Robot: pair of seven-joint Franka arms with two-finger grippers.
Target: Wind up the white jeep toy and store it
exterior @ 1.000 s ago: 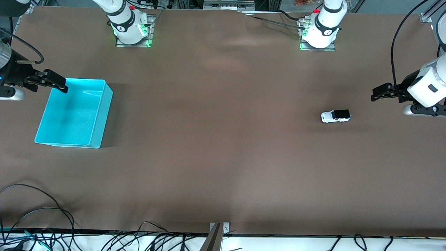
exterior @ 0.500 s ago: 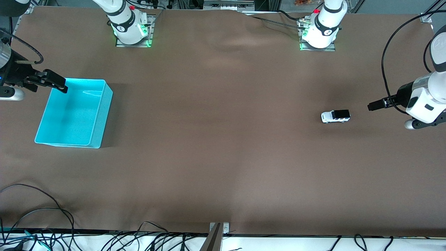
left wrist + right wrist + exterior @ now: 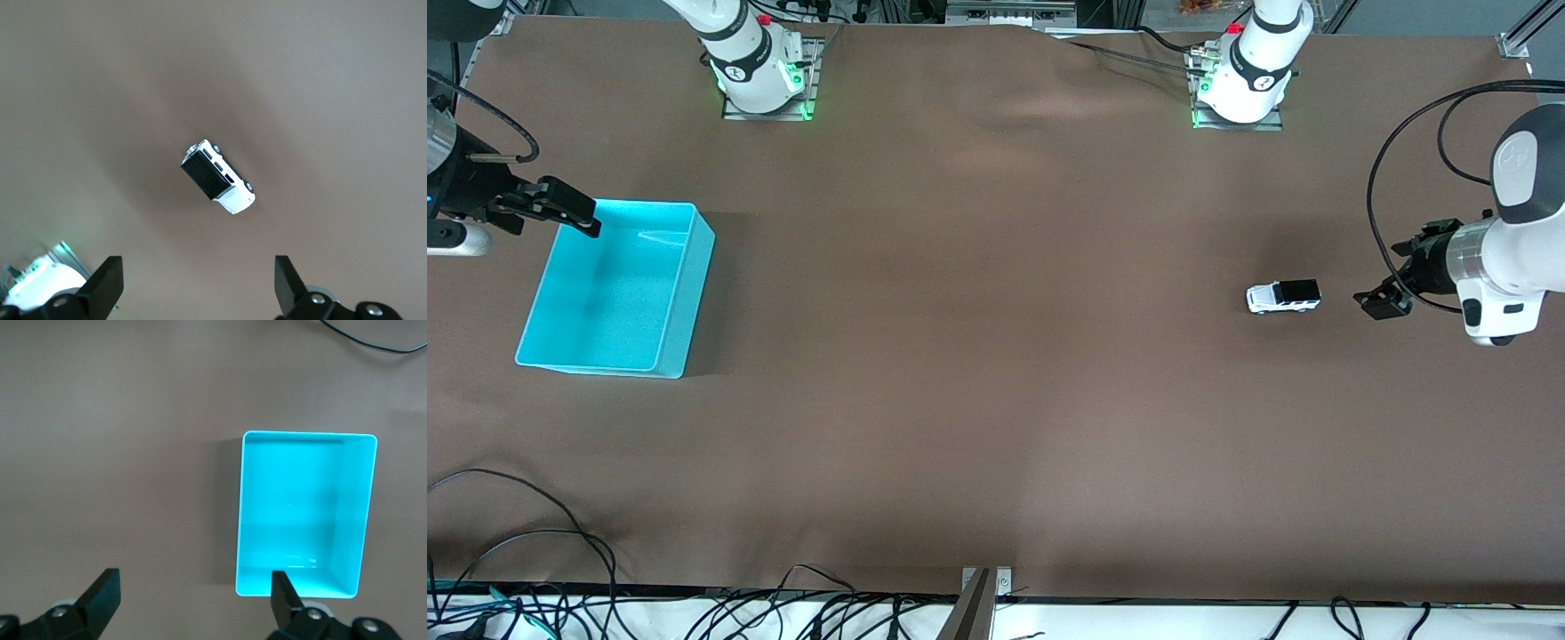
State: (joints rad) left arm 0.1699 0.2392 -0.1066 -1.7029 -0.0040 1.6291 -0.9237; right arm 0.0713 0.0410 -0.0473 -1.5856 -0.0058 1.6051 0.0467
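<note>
Over the last second the left gripper (image 3: 1380,300), jaws spread wide, swung down toward the white jeep toy (image 3: 1283,296), still moving high above the table off its 3 o'clock side (the pickup looked imminent). The right gripper (image 3: 560,209) waited, jaws spread, over the cyan bin (image 3: 685,293).

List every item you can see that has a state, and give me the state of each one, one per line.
white jeep toy: upright on its wheels on the table, not held.
cyan bin: open-topped, empty, at the right arm's end of the table.
left gripper: open, empty, moving down toward the jeep.
right gripper: open, empty, waiting at the bin's rim.
</note>
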